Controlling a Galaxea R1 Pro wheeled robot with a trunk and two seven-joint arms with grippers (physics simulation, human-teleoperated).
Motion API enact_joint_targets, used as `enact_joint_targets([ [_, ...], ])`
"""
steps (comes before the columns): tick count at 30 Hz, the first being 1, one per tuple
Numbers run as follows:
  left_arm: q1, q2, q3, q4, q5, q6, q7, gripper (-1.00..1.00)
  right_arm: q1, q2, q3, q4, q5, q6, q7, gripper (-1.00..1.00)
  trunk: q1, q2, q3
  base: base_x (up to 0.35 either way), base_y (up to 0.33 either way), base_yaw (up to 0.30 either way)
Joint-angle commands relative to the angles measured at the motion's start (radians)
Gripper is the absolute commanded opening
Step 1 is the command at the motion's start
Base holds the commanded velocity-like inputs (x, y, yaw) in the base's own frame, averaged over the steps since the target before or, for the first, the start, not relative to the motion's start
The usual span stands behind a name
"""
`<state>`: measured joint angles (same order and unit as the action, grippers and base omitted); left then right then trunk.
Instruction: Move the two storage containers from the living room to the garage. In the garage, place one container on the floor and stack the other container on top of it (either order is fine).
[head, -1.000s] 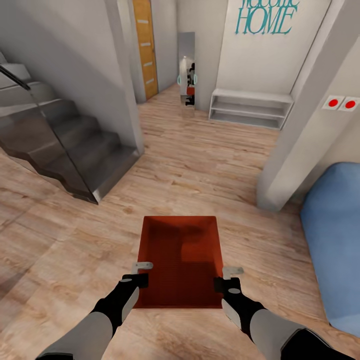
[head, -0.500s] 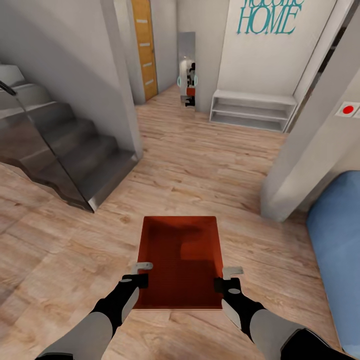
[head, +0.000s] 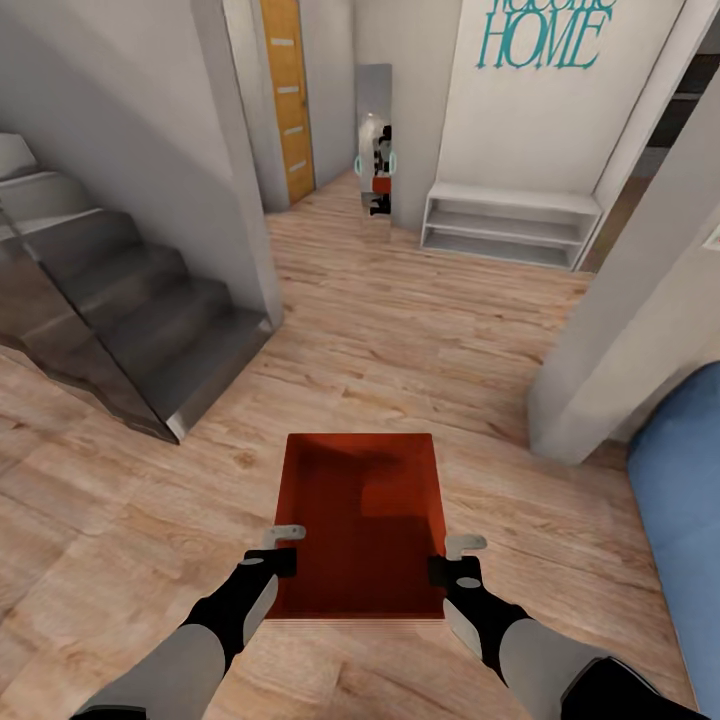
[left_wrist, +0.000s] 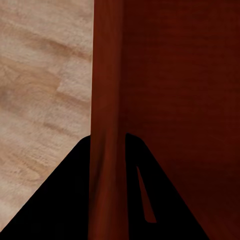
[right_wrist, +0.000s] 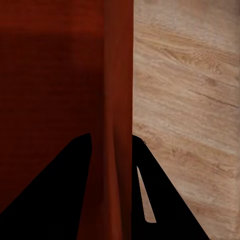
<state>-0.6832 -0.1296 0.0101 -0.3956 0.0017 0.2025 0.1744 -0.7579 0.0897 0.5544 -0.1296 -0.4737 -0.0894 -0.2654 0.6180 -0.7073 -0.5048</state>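
Note:
I hold one red-orange storage container level in front of me above the living room's light wood planks. My left gripper is shut on its left wall near the close end. My right gripper is shut on the right wall opposite. In the left wrist view the dark fingers clamp the thin red wall, and my left gripper sits astride it. In the right wrist view my right gripper pinches the other wall the same way. The garage and its floor are out of view.
A grey staircase with a glass rail stands at the left. A white pillar and a blue sofa flank the right. Ahead are a low white shelf, a tall mirror and an orange-brown door.
The whole view has shifted: the stairs slid left, the pillar and sofa slid right, and the far wall looks nearer. The container and both grippers keep their place in the view.

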Motion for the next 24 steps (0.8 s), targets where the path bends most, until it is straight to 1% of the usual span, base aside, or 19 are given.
enact_joint_targets([
  [1,-0.001,0.012,0.010,-0.063,0.006,0.006,0.004,-1.00,0.000,-0.001,0.025,0.035,-0.013,-0.001,0.000,-1.00,0.001,-0.001,-0.001,0.322,0.000,0.000],
  [18,-0.001,0.012,0.010,-0.063,0.006,0.006,0.004,-1.00,0.000,0.002,0.025,0.036,-0.013,-0.001,-0.001,-1.00,0.001,-0.001,-0.001,0.322,0.000,0.000],
  [20,-0.001,0.012,0.010,-0.063,0.006,0.006,0.004,-1.00,0.000,0.002,0.025,0.036,-0.013,-0.001,-0.001,-1.00,0.001,-0.001,-0.001,0.322,0.000,-0.074],
  [24,-0.001,0.012,0.010,-0.063,0.006,0.006,0.004,-1.00,0.000,0.003,0.025,0.036,-0.013,-0.001,-0.001,-1.00,0.001,-0.001,-0.001,0.322,0.000,-0.190],
])
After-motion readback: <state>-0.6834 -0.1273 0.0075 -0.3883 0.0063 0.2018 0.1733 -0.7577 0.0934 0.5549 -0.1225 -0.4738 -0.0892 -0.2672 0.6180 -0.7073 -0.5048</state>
